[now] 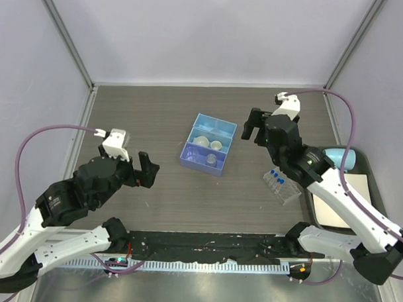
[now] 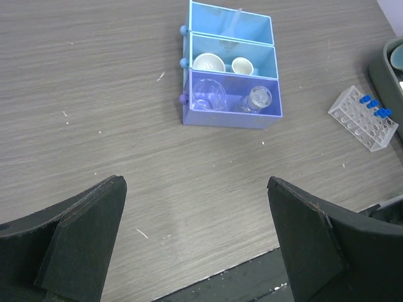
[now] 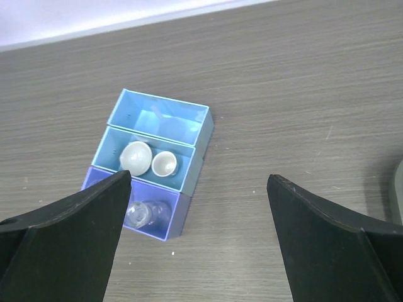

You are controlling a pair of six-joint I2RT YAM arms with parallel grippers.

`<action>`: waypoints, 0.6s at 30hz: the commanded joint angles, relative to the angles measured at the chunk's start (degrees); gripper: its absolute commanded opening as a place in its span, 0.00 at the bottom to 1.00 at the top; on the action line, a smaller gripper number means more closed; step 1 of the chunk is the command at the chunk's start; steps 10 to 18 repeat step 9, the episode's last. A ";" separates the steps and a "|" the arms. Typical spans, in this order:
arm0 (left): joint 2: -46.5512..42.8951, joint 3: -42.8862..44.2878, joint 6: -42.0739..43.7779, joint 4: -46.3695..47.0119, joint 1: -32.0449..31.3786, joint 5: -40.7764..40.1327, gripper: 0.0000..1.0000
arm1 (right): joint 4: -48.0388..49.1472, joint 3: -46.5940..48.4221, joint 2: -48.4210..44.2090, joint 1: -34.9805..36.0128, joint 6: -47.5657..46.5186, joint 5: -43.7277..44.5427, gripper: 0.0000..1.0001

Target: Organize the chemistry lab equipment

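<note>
The blue three-compartment tray point(image 1: 214, 127) point(image 2: 230, 118) point(image 3: 204, 126) sits mid-table. Its middle compartment holds two small white round dishes point(image 1: 202, 142) point(image 2: 208, 63) point(image 3: 136, 156). Its near purple compartment holds two tiny clear beakers point(image 2: 209, 94) point(image 3: 143, 212). To the right, the clear plastic tube rack point(image 1: 283, 190) point(image 2: 356, 119) carries several blue-capped tubes point(image 1: 276, 177) point(image 2: 373, 106). My left gripper point(image 1: 138, 172) point(image 2: 195, 182) hangs open over bare table left of the tray. Just right of the tray's far end and above it, my right gripper point(image 1: 252, 136) point(image 3: 198, 177) is also open with nothing between its fingers.
A dark green tray point(image 1: 319, 208) with a white sheet lies at the right edge, with a pale blue mug point(image 1: 337, 156) at its far end. A black strip point(image 1: 205, 247) runs along the table's near edge. White walls close in the left, back and right.
</note>
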 commanded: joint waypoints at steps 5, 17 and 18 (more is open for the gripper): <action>2.29 1.90 2.98 4.99 -0.26 -3.35 1.00 | 6.48 -2.29 -7.26 1.75 -4.76 -10.03 0.95; 1.32 -0.82 0.69 6.82 -0.26 -3.08 1.00 | 3.59 -0.97 -0.60 8.78 -5.48 -1.47 0.95; 1.32 -0.82 0.69 6.82 -0.26 -3.08 1.00 | 3.59 -0.97 -0.60 8.78 -5.48 -1.47 0.95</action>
